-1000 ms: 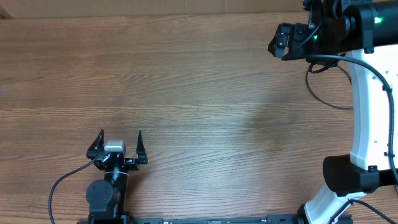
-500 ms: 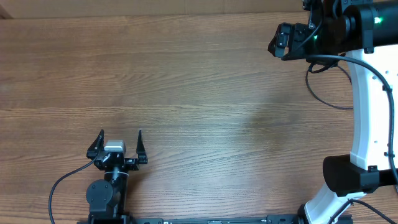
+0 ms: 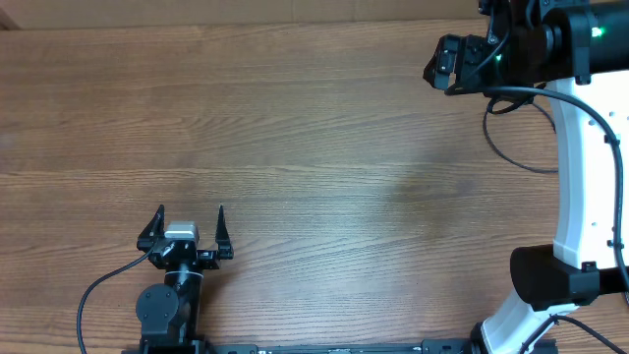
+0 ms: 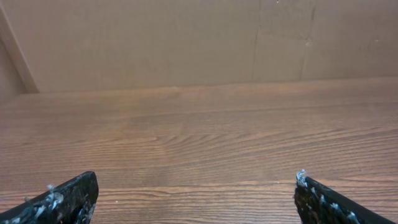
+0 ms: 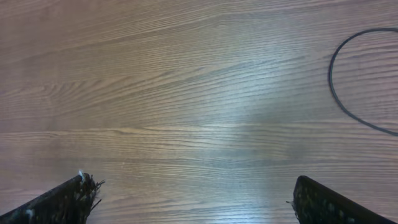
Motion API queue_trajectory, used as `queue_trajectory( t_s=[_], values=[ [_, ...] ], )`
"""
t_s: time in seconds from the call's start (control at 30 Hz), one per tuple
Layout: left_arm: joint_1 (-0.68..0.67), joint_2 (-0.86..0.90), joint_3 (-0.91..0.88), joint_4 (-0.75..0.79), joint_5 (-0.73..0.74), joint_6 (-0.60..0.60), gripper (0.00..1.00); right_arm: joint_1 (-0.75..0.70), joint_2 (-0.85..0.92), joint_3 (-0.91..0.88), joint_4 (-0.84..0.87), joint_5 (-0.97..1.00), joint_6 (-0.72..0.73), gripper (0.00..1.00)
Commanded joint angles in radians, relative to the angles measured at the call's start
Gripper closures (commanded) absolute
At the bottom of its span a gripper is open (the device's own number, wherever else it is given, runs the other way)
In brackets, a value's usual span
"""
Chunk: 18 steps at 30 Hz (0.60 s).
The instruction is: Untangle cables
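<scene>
- Wire (image 3: 90, 293): a black lead at 7 o'clock of the table (image 3: 295, 128), curving out from the left gripper toward the near edge.
- Left gripper (image 3: 190, 212): also at 7 o'clock, just beside that wire. Its fingers point to 12 o'clock and are spread wide, pinching nothing. In the left wrist view the two tips sit at the lower corners with only wood grain between them.
- Right gripper (image 3: 438, 67): at 1 o'clock, near the far edge. Its fingers are spread wide apart, and the right wrist view shows only table between the tips.
- Black cord (image 5: 331, 78): a thin C-shaped arc at 5 o'clock of the right gripper, running toward the white right arm (image 3: 580, 167). Whether it is one of the cables or the arm's own wiring cannot be told.
</scene>
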Motion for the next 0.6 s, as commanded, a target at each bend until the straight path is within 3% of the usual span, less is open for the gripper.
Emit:
queue_trajectory(
  t_s=[0.0, 0.3, 0.57],
  values=[
    [0.005, -0.011, -0.004, -0.002, -0.009, 0.019, 0.0, 0.0, -0.049, -0.099, 0.058, 0.008, -0.008, 0.0],
    [0.005, -0.011, -0.004, -0.002, -0.009, 0.019, 0.0, 0.0, -0.334, -0.768, 0.561, 0.0, 0.037, 0.0],
    [0.005, -0.011, -0.004, -0.002, -0.009, 0.019, 0.0, 0.0, -0.626, -1.205, 1.005, 0.01, 0.029, 0.0]
  ],
)
